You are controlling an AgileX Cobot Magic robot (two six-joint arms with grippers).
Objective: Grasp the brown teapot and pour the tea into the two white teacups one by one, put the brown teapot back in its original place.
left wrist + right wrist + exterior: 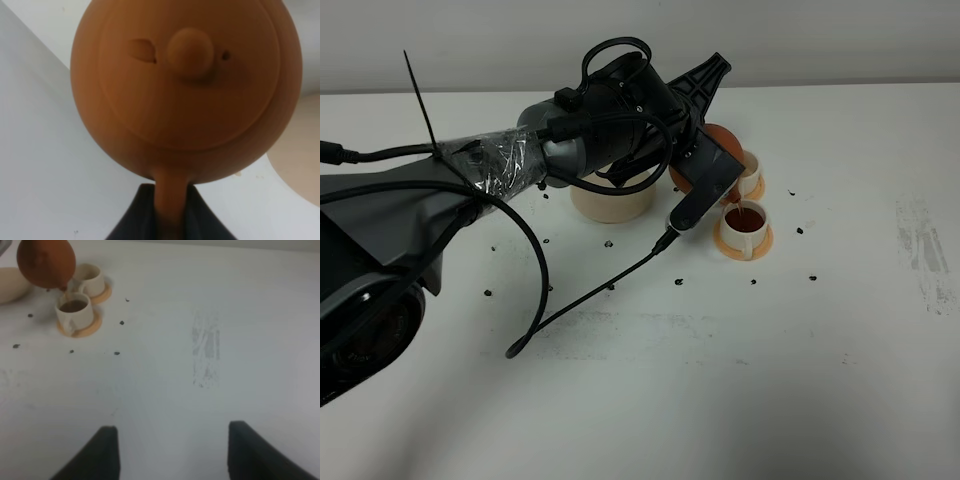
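Observation:
My left gripper [698,160] is shut on the straight handle of the brown teapot [724,136] and holds it tilted above the two white teacups. A thin stream of tea falls from the spout into the near cup [744,222], which holds brown tea on its orange coaster [745,244]. The far cup [752,170] stands just behind it. In the left wrist view the teapot [185,85] fills the frame, its handle between the left gripper [170,220]. The cream bowl [612,198] stands bare to the left. My right gripper [172,455] is open and empty, far from the cups [75,310].
Small black specks [677,283] lie scattered over the white table [720,380]. A black cable [600,292] from the left arm hangs low over the table's middle. A scuffed patch [918,245] marks the table's right side.

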